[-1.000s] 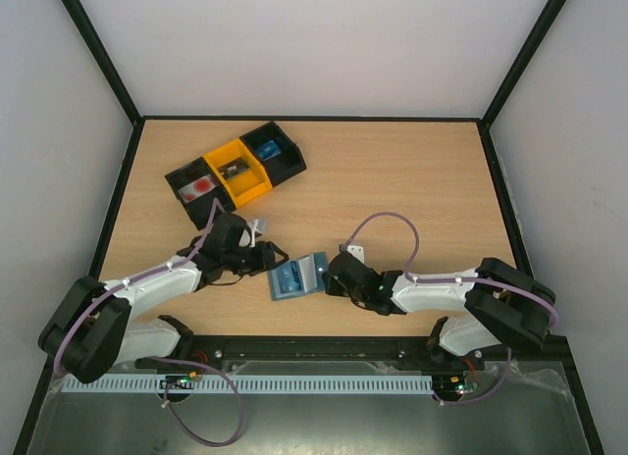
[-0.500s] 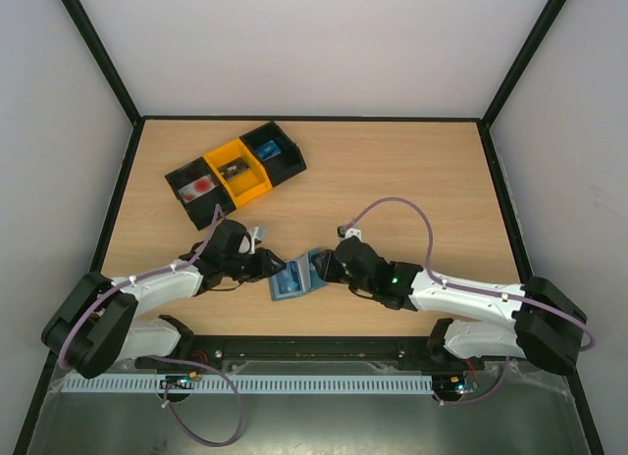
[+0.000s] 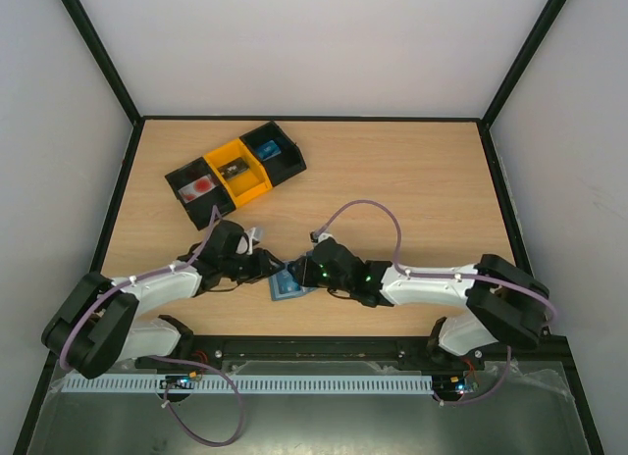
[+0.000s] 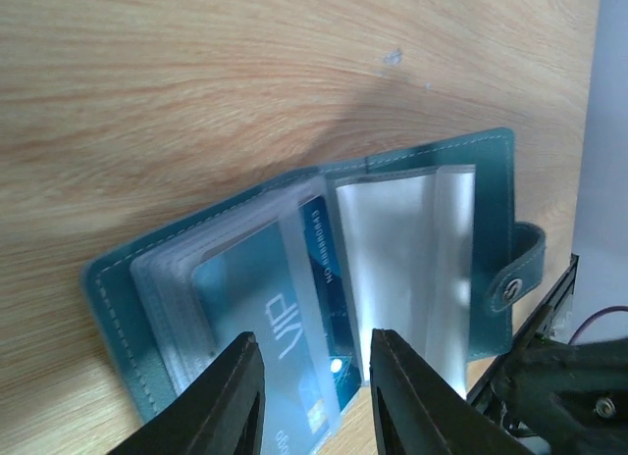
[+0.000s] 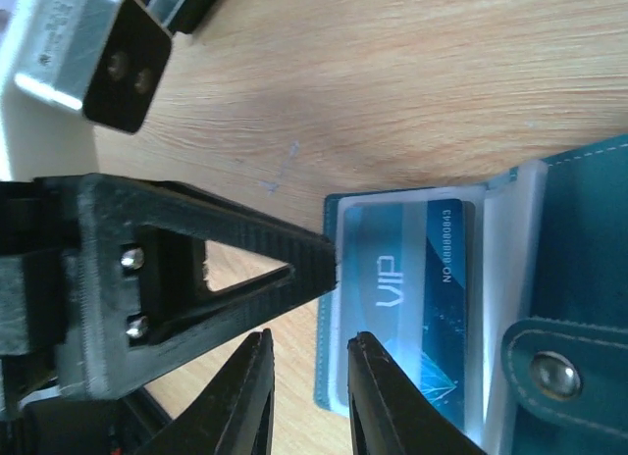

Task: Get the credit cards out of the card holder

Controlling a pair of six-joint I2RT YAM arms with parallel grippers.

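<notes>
Judging progress: barely begun, with none of the credit cards [image 5: 407, 269] seen outside the card holder [image 3: 287, 289]; every withdrawal left to do
Holder's place: lying spread like a book on the desk [image 3: 422, 180], near the front edge, set between the two claws, snap tab turned toward the right arm
Holder's contents: packed with a stack of clear sleeves; showing one blue card printed VIP, seated in the top sleeve of one panel; showing a bare, shiny sleeve on the other panel; hiding whatever sits deeper, so count impossible to tell
Left claw [image 4: 312, 349]: parted fairly wide, poised over the lower end of the VIP card, gripping nothing; seen from the right wrist with one fingertip against the holder's outer edge
Right claw [image 5: 312, 342]: parted narrowly, straddling the holder's edge just beside the blue card, clamped on nothing as far as visible
Tray [image 3: 253, 188]: sitting well apart at the far left of the desk, split into three bins, black, yellow, black; holding a red-and-white item, a small dark item and a blue item in turn, too small to name
Left to do: pinning the holder, pinching the blue card's free edge, sliding it out of its sleeve, then checking the remaining sleeves
</notes>
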